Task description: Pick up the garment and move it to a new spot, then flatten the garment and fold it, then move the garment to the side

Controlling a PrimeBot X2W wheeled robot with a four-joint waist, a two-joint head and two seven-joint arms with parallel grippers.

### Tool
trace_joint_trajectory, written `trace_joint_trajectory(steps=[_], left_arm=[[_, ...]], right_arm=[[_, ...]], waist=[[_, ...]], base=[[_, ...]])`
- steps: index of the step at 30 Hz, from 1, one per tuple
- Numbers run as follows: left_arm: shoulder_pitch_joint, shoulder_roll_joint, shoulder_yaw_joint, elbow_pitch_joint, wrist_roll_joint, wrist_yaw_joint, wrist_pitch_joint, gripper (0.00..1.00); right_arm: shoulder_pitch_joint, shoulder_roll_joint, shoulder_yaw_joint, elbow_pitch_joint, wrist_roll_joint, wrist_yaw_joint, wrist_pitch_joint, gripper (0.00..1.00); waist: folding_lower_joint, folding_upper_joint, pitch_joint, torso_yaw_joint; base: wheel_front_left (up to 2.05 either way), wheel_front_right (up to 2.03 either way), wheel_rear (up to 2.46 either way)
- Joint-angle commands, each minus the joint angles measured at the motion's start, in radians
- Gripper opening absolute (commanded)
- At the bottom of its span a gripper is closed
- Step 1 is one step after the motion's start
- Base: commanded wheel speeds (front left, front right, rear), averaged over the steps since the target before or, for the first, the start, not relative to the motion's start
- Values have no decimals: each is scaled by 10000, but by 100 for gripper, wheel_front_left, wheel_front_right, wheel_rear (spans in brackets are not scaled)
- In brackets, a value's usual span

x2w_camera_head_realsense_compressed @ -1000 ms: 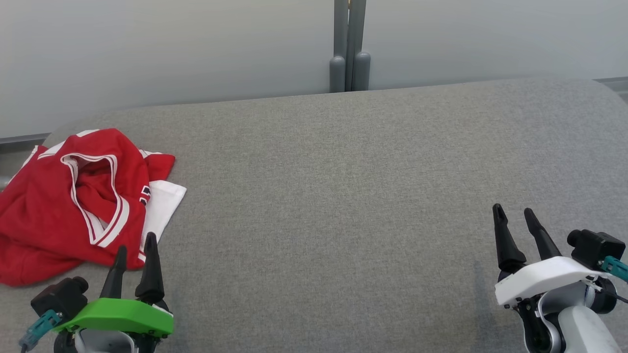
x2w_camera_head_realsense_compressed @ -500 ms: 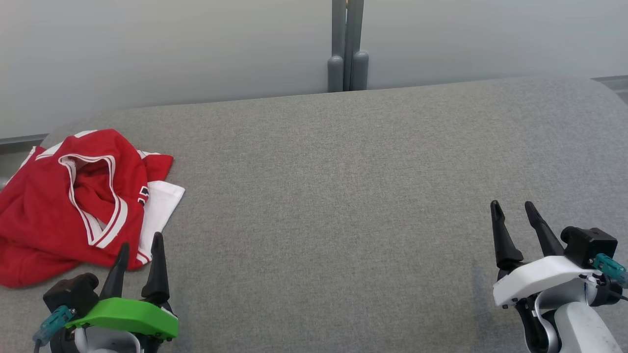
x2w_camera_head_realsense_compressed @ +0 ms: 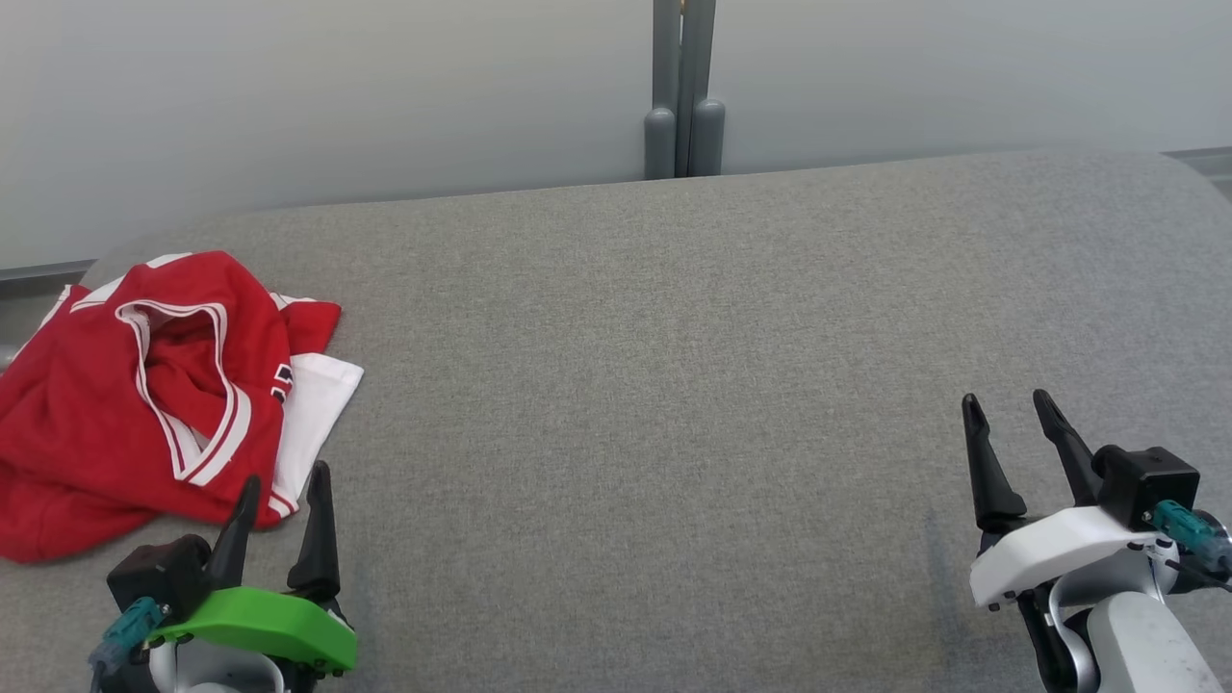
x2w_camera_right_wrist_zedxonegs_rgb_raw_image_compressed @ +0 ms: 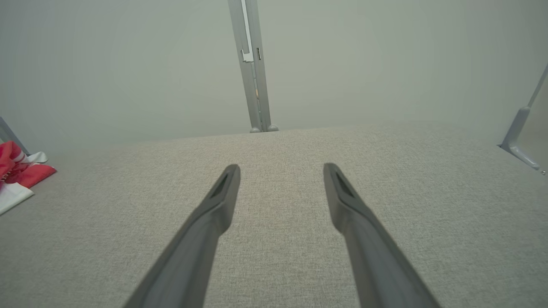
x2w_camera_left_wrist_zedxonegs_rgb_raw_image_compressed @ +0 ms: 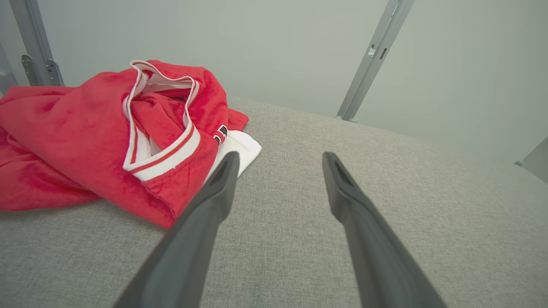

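Left wrist view: left fingers [x2w_camera_left_wrist_zedxonegs_rgb_raw_image_compressed: 214,201] spread apart and empty, low over the grey worktop [x2w_camera_left_wrist_zedxonegs_rgb_raw_image_compressed: 449,192], one tip near the edge of the red-and-white garment [x2w_camera_left_wrist_zedxonegs_rgb_raw_image_compressed: 85,128], crumpled at the worktop's left end, loose, inside nothing. Right fingers [x2w_camera_right_wrist_zedxonegs_rgb_raw_image_compressed: 216,205] likewise apart, empty, well away. Reach for a thick red fold rather than the thin white flap; pinch several layers before lifting.

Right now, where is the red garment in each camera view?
Head view: garment at far left, mid-height, just beyond the left gripper.
Left wrist view: garment in the upper left, reaching the middle.
Right wrist view: a sliver of garment at the left edge.
Shared landmark: grey post behind the grey surface.
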Motion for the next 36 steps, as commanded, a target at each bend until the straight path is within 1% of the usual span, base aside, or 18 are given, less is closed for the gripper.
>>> trace_joint_trajectory(steps=[1, 8, 28, 36], left_arm=[[-196, 131, -2, 11, 216, -40, -89, 100], [-207, 176, -85, 142, 581, -44, -230, 100], [-342, 335, -332, 458, 1521, -44, -596, 100], [-369, 343, -331, 485, 1483, -44, -580, 100]], right_arm=[[-160, -53, 6, 1, -250, 3, -93, 100], [-160, 20, -109, 79, -474, 3, -250, 100], [-226, -157, -139, 197, -1598, 4, -590, 100], [-199, -93, -171, 204, -1409, 4, -572, 100]], waist=[[-1, -1, 5, -3], [-1, -1, 28, -14], [-1, -1, 132, -18], [-1, -1, 149, 73]], base=[[0, 0, 0], [0, 0, 0], [0, 0, 0], [0, 0, 0]])
